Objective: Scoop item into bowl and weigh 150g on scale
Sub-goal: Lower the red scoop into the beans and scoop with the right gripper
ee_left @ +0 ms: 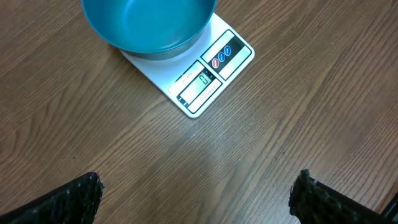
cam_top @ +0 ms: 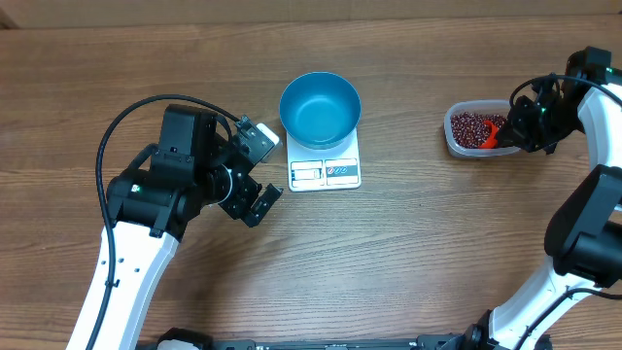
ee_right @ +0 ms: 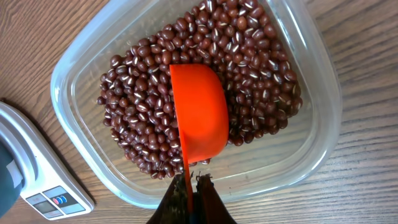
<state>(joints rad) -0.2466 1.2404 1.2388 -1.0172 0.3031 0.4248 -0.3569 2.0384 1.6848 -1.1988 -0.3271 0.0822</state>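
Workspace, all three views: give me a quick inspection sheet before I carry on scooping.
Surface: wooden table; no stray beans seen on it.
Job's things: blue bowl is empty and stands on the white scale, whose display appears to read zero. The beans lie in a clear tub to the right of the scale.
Clutter: nothing seen.
Grippers: left gripper is open, holds nothing and sits beside the scale. Right gripper is shut on the handle of the red scoop, which lies in the tub on the beans.
Cables: black cable loops above the left arm, away from the scale.
Surroundings: nothing seen beyond the table.
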